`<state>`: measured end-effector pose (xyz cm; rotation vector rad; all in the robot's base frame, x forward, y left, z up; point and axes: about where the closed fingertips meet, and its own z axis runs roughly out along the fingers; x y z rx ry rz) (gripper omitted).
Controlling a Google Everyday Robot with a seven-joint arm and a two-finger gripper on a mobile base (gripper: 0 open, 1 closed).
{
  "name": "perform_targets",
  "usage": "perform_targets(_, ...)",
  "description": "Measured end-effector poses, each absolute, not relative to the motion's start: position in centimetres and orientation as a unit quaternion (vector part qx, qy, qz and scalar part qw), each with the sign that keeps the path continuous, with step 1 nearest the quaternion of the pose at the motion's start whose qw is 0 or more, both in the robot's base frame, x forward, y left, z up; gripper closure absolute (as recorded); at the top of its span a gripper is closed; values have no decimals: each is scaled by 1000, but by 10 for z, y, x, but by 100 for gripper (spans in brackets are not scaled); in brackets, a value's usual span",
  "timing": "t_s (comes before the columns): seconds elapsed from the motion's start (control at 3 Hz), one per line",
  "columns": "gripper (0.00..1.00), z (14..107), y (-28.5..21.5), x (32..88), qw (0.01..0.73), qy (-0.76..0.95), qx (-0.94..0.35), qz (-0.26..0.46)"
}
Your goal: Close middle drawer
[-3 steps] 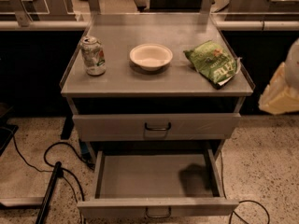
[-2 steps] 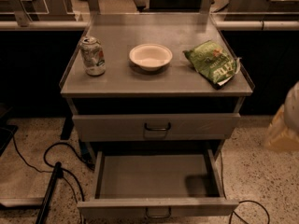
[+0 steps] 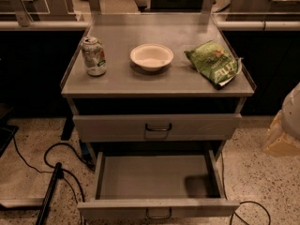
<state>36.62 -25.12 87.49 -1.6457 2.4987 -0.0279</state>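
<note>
The middle drawer (image 3: pixel 157 208) is pulled far out toward me at the bottom of the view. Its deep grey tray (image 3: pixel 150 177) is empty, and a small dark loop handle (image 3: pixel 158 214) sits on its low front panel. The drawer above it (image 3: pixel 157 127) is shut. My gripper (image 3: pixel 287 125) shows only as a pale shape at the right edge, level with the shut drawer, to the right of the cabinet and apart from it. It is well away from the open drawer's front.
On the cabinet top (image 3: pixel 122 81) stand a drink can (image 3: pixel 94 56) at the left, a white bowl (image 3: pixel 151 56) in the middle and a green chip bag (image 3: pixel 213 63) at the right. Black cables (image 3: pixel 58 165) lie on the speckled floor at the left.
The pale gripper shape at the right edge has moved down, from level with the cabinet top to beside the shut drawer. The open drawer has not moved.
</note>
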Motion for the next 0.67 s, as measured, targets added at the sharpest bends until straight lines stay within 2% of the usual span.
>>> perform_targets(0.67,100,802,-254,326,35,867,-495,42)
